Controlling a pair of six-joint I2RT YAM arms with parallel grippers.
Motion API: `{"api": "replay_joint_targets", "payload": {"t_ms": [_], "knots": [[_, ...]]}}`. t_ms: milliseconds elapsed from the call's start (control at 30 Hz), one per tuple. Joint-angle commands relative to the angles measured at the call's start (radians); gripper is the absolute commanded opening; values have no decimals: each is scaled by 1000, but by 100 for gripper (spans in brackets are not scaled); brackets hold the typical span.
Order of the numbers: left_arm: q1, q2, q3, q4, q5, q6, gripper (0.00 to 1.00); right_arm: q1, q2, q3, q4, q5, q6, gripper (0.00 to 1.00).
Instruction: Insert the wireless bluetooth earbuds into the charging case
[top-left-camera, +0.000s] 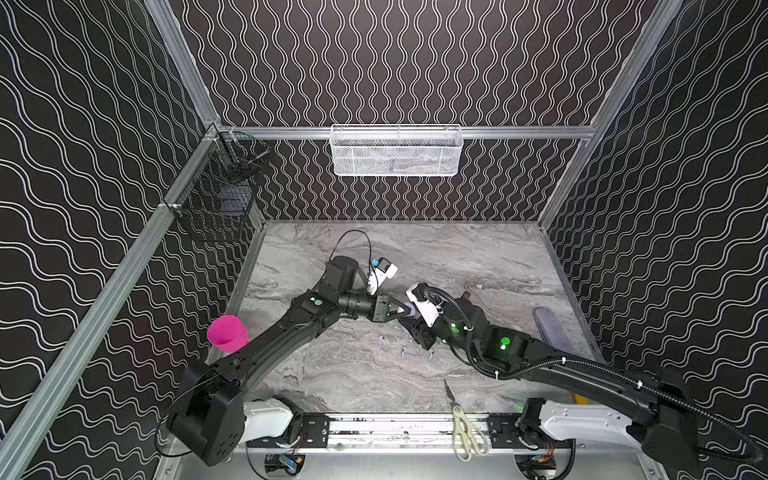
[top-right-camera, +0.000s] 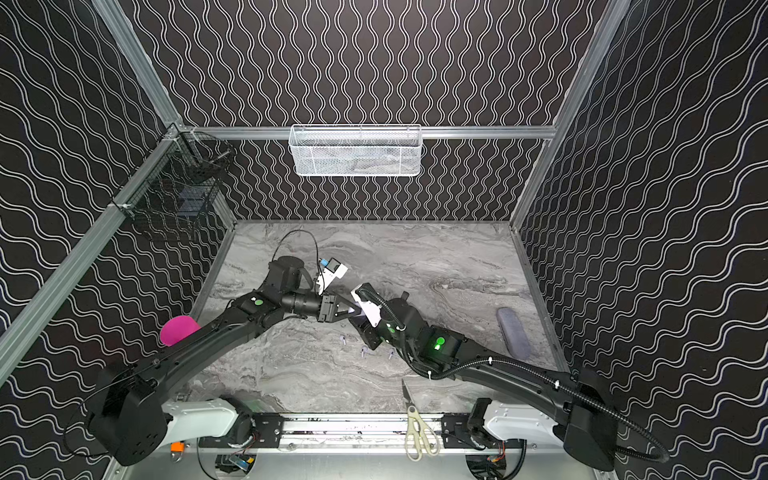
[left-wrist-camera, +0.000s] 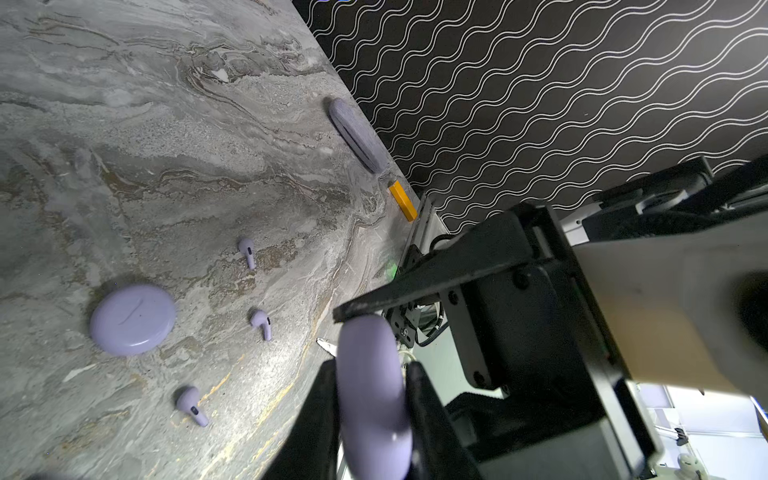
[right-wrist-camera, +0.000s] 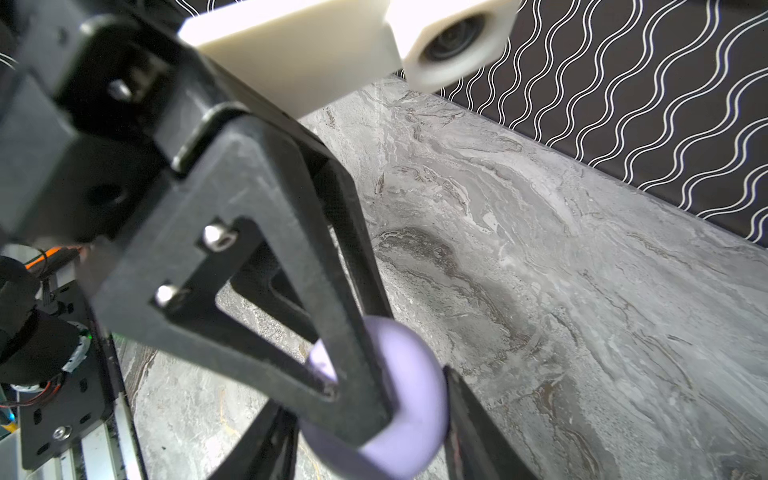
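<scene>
My left pincer (left-wrist-camera: 370, 370) is clamped tight across the charging case (left-wrist-camera: 365, 415), held edge-up above the tabletop's (top-left-camera: 478, 257) middle; my right pincer (right-wrist-camera: 365, 386) grips its rim. Step in hand: passing the case from my right pincer to my left, I judge; next, let go with the right. Three earbuds (left-wrist-camera: 262, 324) lie loose below, toward the front edge; the fourth, and the lid seam, are hidden.

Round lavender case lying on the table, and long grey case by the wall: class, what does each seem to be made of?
Round lavender case: probably smooth moulded plastic, satin finish; soft sheen along its rim. Long grey case: likely felt or woven fabric, matte; speckled, fuzzy-looking surface with no shine, though too distant to be sure.
</scene>
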Motion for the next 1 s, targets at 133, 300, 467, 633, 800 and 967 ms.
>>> {"api": "replay_joint_targets", "payload": {"t_ms": [133, 300, 467, 633, 800, 967], "knots": [[-2, 3, -2, 23, 72, 7, 16, -1, -13, 4, 68, 46, 9, 39], [-2, 4, 4, 39, 79, -9, 14, -1, -32, -5, 53, 55, 19, 62], [2, 2, 39, -11, 59, 24, 14, -2, -117, -52, 27, 8, 85, 74], [28, 0, 58, -1, 85, 16, 13, -4, -253, -122, 5, 5, 193, 78], [43, 5, 84, -53, 95, 66, 13, -144, -273, -130, -7, -149, 399, 78], [45, -9, 65, -13, 128, 56, 13, -292, -301, -182, 120, -392, 520, 75]]}}
